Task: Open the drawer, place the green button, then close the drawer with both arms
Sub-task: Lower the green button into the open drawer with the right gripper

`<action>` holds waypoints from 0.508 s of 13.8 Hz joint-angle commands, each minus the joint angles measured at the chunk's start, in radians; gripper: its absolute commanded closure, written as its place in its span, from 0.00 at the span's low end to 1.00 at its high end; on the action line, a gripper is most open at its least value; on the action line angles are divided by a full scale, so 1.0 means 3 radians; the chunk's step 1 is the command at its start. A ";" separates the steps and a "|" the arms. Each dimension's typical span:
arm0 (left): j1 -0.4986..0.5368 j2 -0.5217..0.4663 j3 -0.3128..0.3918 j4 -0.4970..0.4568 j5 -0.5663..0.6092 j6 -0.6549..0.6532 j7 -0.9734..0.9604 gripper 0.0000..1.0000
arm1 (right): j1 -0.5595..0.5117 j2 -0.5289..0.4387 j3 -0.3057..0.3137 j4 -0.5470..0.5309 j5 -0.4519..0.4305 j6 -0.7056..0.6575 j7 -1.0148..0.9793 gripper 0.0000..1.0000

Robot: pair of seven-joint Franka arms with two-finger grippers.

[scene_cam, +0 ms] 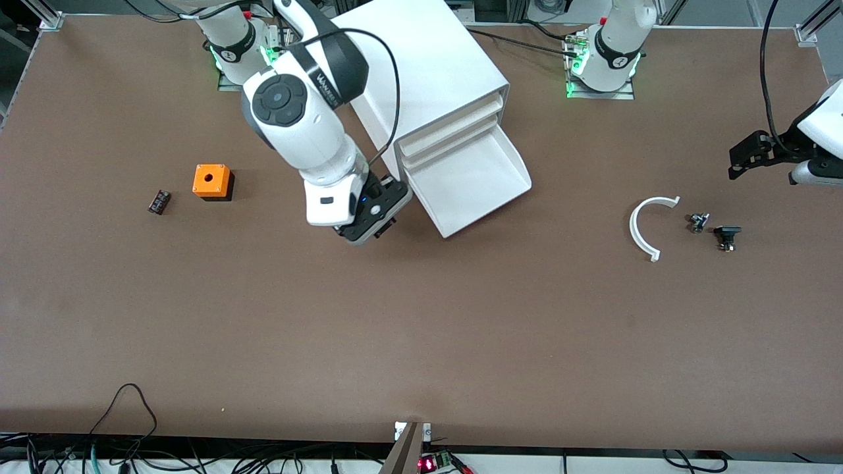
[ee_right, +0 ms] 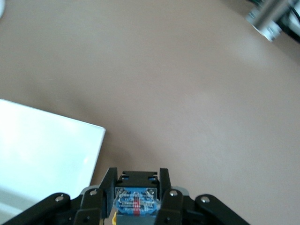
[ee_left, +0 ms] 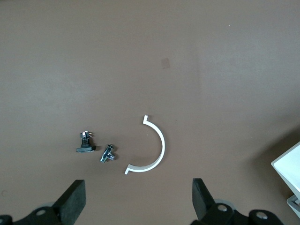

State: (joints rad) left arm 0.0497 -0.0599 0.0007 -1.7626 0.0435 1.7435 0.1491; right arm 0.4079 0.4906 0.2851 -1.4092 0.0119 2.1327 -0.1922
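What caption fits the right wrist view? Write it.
Right pincer shut on the button beside the open drawer.

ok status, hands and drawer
Right hand shut on button, beside the open drawer. Left hand open, waiting over small parts. Nothing blocking the drawer.
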 commanded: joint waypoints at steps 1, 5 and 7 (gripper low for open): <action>-0.0023 -0.0010 -0.0002 0.0062 0.0101 -0.0085 -0.0047 0.00 | 0.0224 0.0256 0.0098 0.0335 0.0022 0.0013 -0.0361 0.78; -0.0028 -0.0010 -0.0002 0.0062 0.0101 -0.0085 -0.0047 0.00 | 0.0496 0.0476 0.0098 0.0463 0.0012 0.0310 -0.0748 0.78; -0.0028 -0.0005 -0.0002 0.0062 0.0101 -0.0080 -0.0047 0.00 | 0.0583 0.0604 0.0093 0.0621 0.0017 0.0290 -0.1000 0.78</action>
State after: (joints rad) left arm 0.0488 -0.0598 0.0003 -1.7622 0.0435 1.7429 0.1485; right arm 0.5643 0.6123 0.3138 -1.3141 0.0112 2.2323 -0.4085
